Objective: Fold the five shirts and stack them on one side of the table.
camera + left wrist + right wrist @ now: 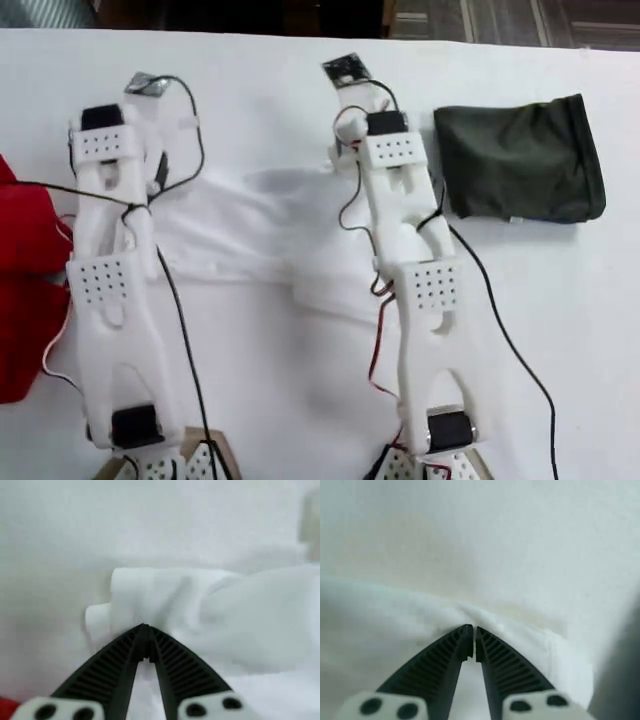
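A white shirt point(250, 225) lies spread on the white table point(300, 400) between my two arms. In the left wrist view my left gripper point(145, 632) is shut, its black fingertips pinching a bunched edge of the white shirt point(240, 615). In the right wrist view my right gripper point(471, 632) is likewise shut on a raised fold of the white shirt point(395, 615). A folded dark green shirt point(520, 160) rests at the back right of the table. A red shirt point(25, 270) lies crumpled at the table's left edge.
The left arm point(110, 280) and right arm point(425, 290) stretch from the near edge over the shirt, with black and red cables trailing beside them. Bare table shows at the far back and the front right.
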